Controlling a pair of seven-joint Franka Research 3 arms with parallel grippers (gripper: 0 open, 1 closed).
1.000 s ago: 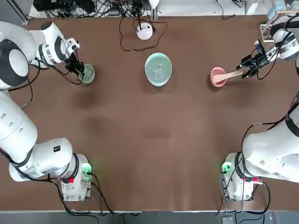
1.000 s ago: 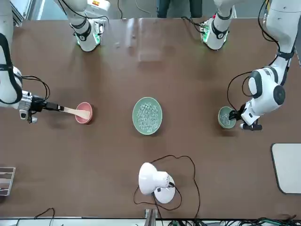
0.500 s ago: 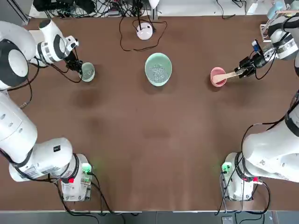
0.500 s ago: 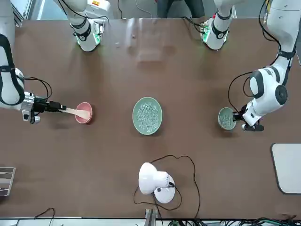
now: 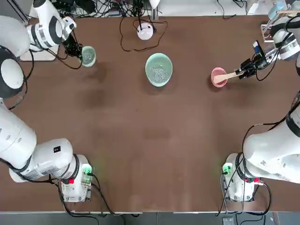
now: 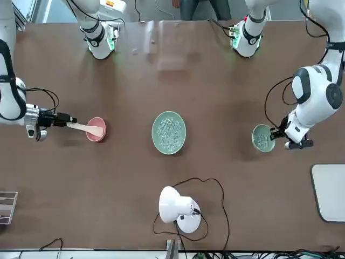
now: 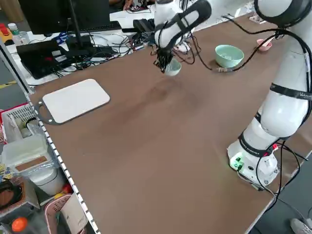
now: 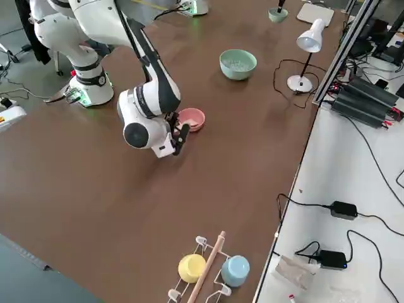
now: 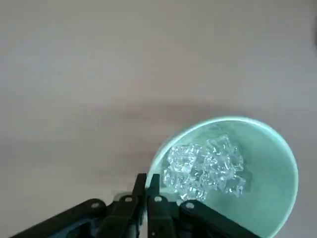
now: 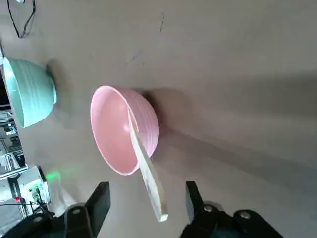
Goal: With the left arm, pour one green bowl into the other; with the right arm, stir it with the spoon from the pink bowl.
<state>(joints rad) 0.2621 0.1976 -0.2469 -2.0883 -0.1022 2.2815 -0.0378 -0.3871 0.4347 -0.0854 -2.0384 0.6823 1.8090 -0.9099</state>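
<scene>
From my seat the two arm bases sit nearest, with bare brown table (image 5: 150, 140) beyond them. Farther out on my right, the right gripper (image 5: 247, 69) hovers at the free end of the wooden spoon (image 5: 228, 75); its fingers (image 10: 99, 206) stand a little apart on either side of the handle, not touching it. The spoon's other end rests in the pink bowl (image 5: 218, 77). In the middle sits the big green bowl (image 5: 159, 69), holding pale bits. Toward the far left, the left gripper (image 5: 75, 50) is pinched tight on the rim of the small green bowl (image 5: 87, 56), which is full of clear chunks and raised off the table. A white desk lamp (image 5: 145, 31) stands at the far edge.
</scene>
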